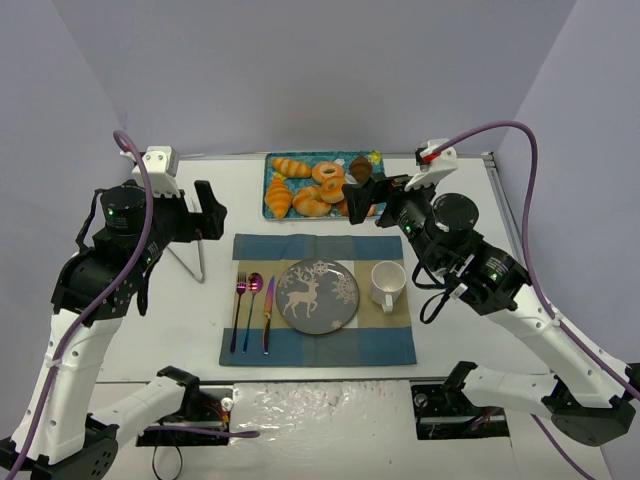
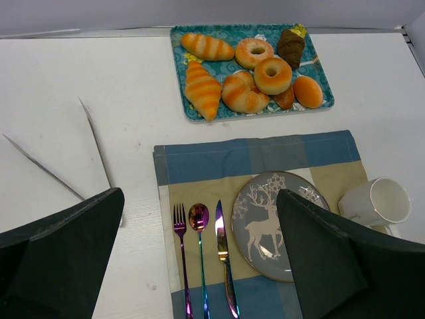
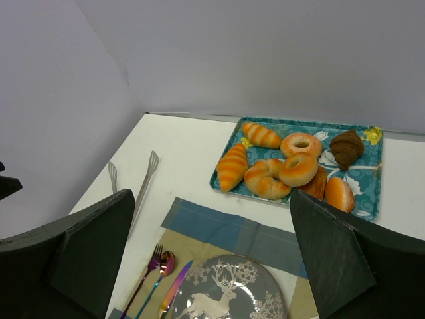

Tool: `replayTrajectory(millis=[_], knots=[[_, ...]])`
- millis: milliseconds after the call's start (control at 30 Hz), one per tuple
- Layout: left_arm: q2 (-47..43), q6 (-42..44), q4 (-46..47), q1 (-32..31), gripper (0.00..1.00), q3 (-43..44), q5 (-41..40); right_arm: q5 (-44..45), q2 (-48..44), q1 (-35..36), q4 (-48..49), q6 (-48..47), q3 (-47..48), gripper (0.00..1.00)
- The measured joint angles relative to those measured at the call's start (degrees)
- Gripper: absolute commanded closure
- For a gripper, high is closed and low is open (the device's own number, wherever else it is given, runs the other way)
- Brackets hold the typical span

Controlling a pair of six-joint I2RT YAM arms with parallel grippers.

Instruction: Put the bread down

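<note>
No legible text, label, brand, number or sign anywhere in the three views. Plate (image 1: 318, 296): pale deer-and-snowflake picture only, no lettering. Tray (image 2: 232, 32): teal swirl-and-flower pattern only, no lettering.

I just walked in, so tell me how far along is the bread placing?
Done: nothing; the plate is bare. In hand: nothing; left gripper and right gripper are open and empty. To do: lift the golden ring bun off the tray and place it, likely on the plate.
</note>
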Motion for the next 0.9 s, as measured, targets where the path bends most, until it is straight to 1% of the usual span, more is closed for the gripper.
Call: replayTrajectory(millis=[467, 600, 767, 900], knots=[[-0.2, 0.0, -0.8, 0.0, 0.03, 0.0, -0.6, 0.2, -0.5, 0.0, 0.4, 0.0, -1.8, 0.0], [-1.0, -0.8, -0.5, 0.0, 0.03, -1.8, -4.9, 0.6, -1.3, 0.0, 0.9, 0.3, -3.5, 0.0], [-1.6, -3.9, 0.0, 0.0, 0.03, -8.8, -12.4, 1.2, -2.4, 0.0, 1.1, 1.2, -6.0, 0.0], [0.6, -7.5, 1.1, 0.5, 0.03, -14.2, -18.5, 1.2, -2.4, 0.0, 1.6, 2.0, -7.4, 0.0]])
